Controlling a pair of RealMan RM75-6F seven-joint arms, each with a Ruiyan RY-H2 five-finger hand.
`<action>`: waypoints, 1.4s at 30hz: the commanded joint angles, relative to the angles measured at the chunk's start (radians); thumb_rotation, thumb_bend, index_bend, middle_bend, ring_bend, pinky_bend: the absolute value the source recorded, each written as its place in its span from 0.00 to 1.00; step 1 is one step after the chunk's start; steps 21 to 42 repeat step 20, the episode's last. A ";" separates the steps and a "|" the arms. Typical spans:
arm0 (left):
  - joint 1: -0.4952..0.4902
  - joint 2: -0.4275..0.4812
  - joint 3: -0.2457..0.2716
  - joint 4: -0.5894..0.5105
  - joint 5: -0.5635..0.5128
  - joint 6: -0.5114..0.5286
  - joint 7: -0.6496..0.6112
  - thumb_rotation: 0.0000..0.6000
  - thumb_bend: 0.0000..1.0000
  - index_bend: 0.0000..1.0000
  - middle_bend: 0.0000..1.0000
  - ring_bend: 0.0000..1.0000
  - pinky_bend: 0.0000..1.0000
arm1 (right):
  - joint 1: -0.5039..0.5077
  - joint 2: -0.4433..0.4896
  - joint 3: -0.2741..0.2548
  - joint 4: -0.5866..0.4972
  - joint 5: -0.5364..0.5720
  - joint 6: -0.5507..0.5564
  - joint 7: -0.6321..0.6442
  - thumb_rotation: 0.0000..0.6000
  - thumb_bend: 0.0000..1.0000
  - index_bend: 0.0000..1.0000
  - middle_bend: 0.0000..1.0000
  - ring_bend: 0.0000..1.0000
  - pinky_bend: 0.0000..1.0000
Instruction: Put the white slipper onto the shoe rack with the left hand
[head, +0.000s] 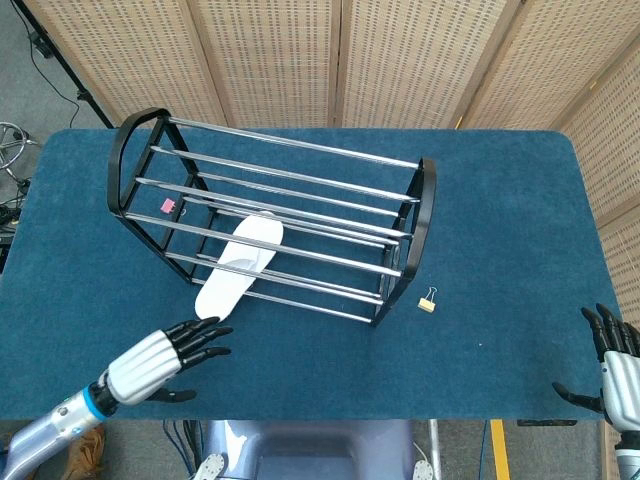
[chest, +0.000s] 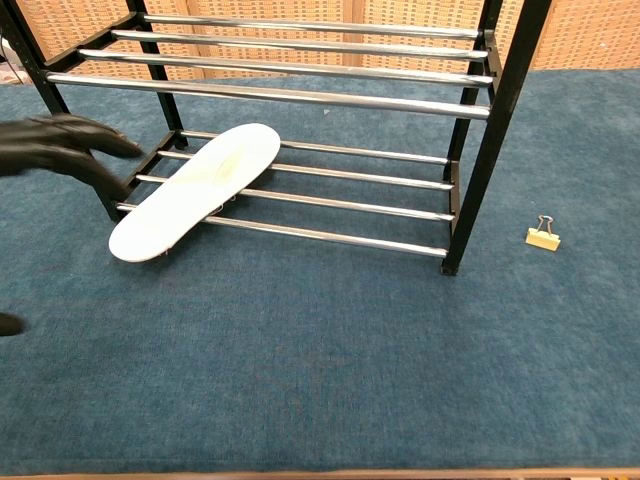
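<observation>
While 1 white slipper (head: 236, 267) lies on 1 shoe rack (head: 422, 212), left hand (head: 163, 358) and right hand (head: 614, 369) hang spread, empty.

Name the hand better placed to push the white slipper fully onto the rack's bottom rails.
Left. The left hand hovers open just before the white slipper, whose heel overhangs the shoe rack; the right hand is far across the table.

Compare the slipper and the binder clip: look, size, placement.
The slipper is white, long and flat; the clip is small and gold-coloured. The slipper lies across the rack's bottom bars, one end sticking out in front; the clip sits on the table, apart from the rack on its other side. Neither is held.
</observation>
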 joint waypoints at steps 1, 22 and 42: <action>0.155 0.050 0.005 -0.012 -0.045 0.174 0.067 1.00 0.00 0.31 0.06 0.00 0.17 | -0.002 0.001 0.001 0.000 -0.002 0.005 0.003 1.00 0.00 0.00 0.00 0.00 0.00; 0.435 0.187 -0.073 -0.210 -0.505 0.180 0.086 1.00 0.00 0.00 0.00 0.00 0.00 | -0.035 0.020 0.000 -0.006 -0.054 0.078 0.017 1.00 0.00 0.00 0.00 0.00 0.00; 0.435 0.187 -0.073 -0.210 -0.505 0.180 0.086 1.00 0.00 0.00 0.00 0.00 0.00 | -0.035 0.020 0.000 -0.006 -0.054 0.078 0.017 1.00 0.00 0.00 0.00 0.00 0.00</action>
